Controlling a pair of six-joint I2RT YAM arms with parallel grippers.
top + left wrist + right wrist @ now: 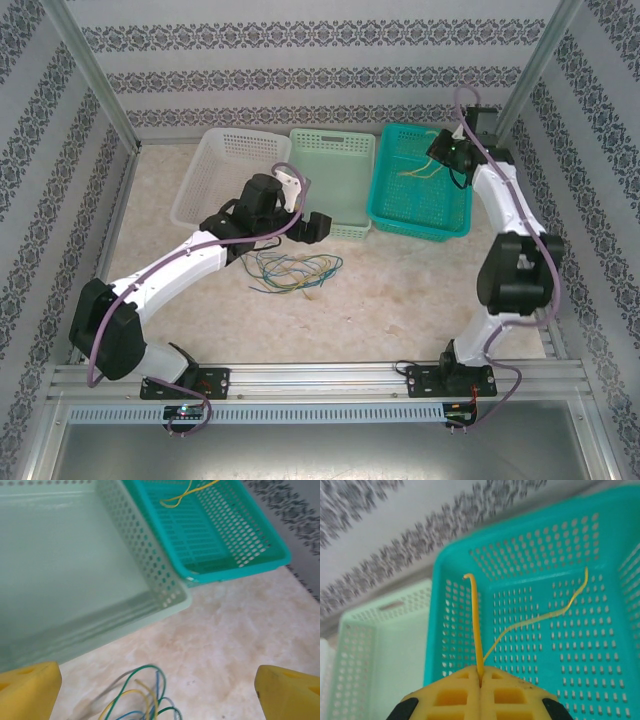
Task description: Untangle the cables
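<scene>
While right jaws clamp a thin yellow wire (476, 630) over the teal plastic basket (520, 555) at one o'clock, left jaws gape empty above the unsorted wire tangle (295, 268).

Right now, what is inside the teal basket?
Only yellow cable strands show inside the teal basket, one pinched in the shut right gripper. One cable or two, I cannot tell. The gripper's fingers cover the nearest floor.
</scene>
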